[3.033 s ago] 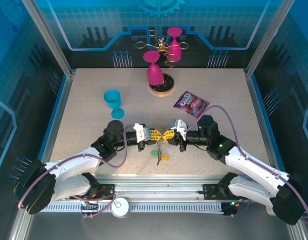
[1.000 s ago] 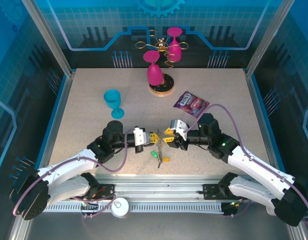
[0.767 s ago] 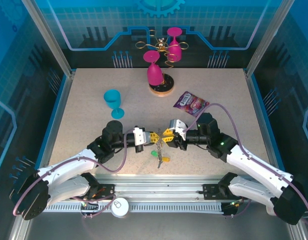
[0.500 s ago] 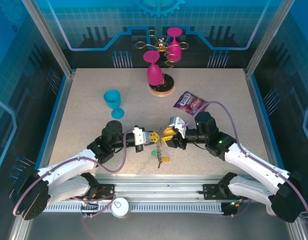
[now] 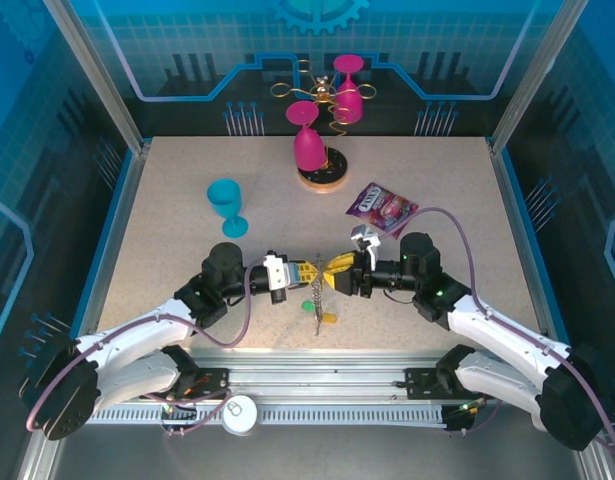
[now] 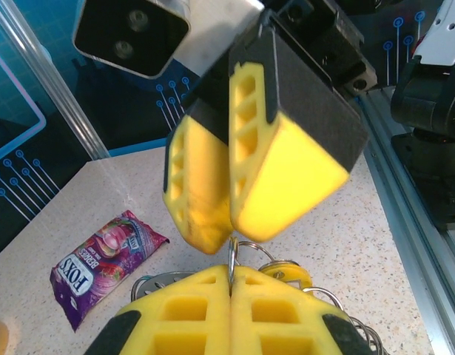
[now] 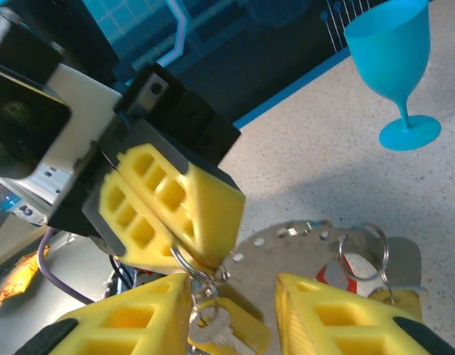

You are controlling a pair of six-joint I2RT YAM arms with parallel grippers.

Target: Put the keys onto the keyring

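Note:
My left gripper (image 5: 309, 273) is shut on the thin metal keyring (image 6: 232, 255), held above the table near its front middle. From the ring a dark chain with a green key (image 5: 309, 305) and a yellow key (image 5: 330, 318) hangs down. My right gripper (image 5: 335, 268) faces the left one tip to tip. In the right wrist view my right gripper (image 7: 231, 281) is open, and the keyring (image 7: 189, 260) lies against its left finger. A yellow-headed key (image 7: 223, 329) dangles under the ring. A round metal tag (image 7: 308, 248) and a red key (image 7: 338, 270) lie behind.
A purple snack packet (image 5: 382, 207) lies just behind the right arm. The teal cup (image 5: 226, 205) stands at the left. A gold wire stand with pink glasses (image 5: 322, 120) is at the back middle. The table's front rail runs in front of the grippers.
My right wrist has twisted, staying tip to tip with the left gripper. The left gripper has held the ring still.

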